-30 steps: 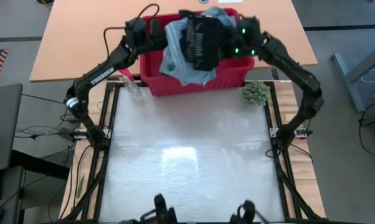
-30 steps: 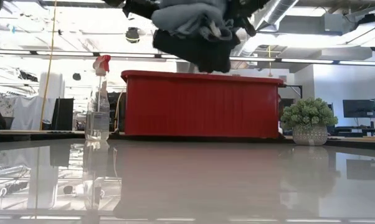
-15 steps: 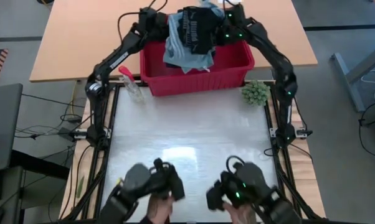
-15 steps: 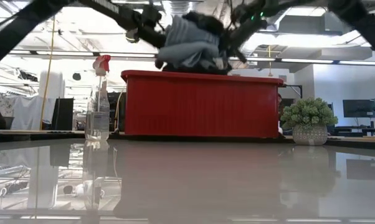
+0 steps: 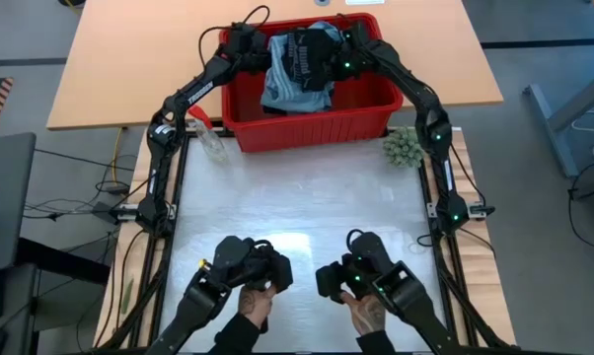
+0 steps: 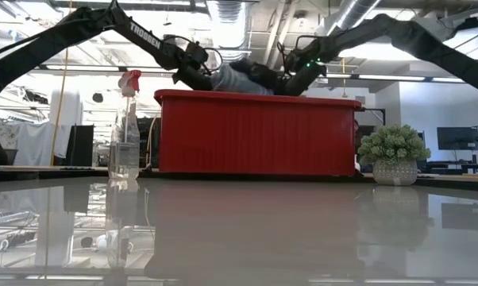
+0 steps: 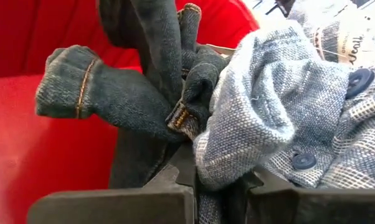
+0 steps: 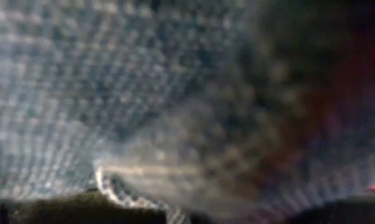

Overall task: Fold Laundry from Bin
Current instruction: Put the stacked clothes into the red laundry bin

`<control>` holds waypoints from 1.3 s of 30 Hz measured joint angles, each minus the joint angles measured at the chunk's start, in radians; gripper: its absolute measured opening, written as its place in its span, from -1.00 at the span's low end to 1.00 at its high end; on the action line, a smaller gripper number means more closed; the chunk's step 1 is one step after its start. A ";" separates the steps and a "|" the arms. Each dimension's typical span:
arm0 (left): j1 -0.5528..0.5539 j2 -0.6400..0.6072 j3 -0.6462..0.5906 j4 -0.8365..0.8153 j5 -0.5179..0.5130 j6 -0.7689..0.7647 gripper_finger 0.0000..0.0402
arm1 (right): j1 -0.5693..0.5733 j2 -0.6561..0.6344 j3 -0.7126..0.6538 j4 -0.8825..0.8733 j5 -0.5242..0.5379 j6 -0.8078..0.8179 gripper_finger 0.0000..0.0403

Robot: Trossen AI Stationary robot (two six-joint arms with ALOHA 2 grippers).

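Your left gripper (image 5: 260, 51) is pinching the laundry (image 5: 297, 67) tight and your right gripper (image 5: 338, 61) is clamping its far side; you are lowering the bundle, raised a second ago, back into the bin (image 5: 307, 126); unloading is stalling; jeans and shirt are filling only the middle of the bin.

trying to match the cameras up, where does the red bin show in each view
High view: red bin at top centre, laundry bundled inside.
Low view: the bin fills the centre, beside the spray bottle.
Left wrist view: its red wall behind the denim.
Right wrist view: cannot tell; cloth fills the picture.
Shared landmark: the bundled laundry in the bin.
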 joint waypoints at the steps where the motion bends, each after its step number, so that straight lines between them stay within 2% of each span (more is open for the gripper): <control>1: 0.002 0.002 0.000 -0.005 -0.009 0.003 -0.91 | 0.000 0.007 0.000 0.002 0.007 0.000 -0.47; 7: 0.002 0.010 0.000 -0.043 -0.052 0.114 -0.72 | -0.005 0.039 -0.001 -0.025 0.042 0.006 -0.47; 12: 0.002 0.010 0.000 -0.120 -0.074 0.234 -0.46 | -0.015 0.036 -0.001 -0.085 0.151 -0.030 -0.46; 18: 0.021 0.004 0.003 -0.220 -0.172 0.269 -0.23 | -0.041 0.037 -0.015 -0.158 0.172 -0.044 -0.30; 24: 0.049 0.003 0.021 -0.230 -0.218 0.274 -0.21 | -0.046 0.037 -0.019 -0.199 0.174 -0.073 -0.27; 33: 0.051 0.003 0.182 -0.309 -0.413 0.476 -0.22 | -0.051 0.021 -0.019 -0.273 0.194 -0.135 -0.26; 36: 0.039 0.003 0.240 -0.297 -0.383 0.481 -0.22 | -0.050 -0.006 -0.019 -0.291 0.241 -0.140 -0.26; 39: 0.010 -0.003 0.250 -0.233 -0.274 0.468 -0.22 | -0.051 -0.037 -0.018 -0.324 0.306 -0.167 -0.26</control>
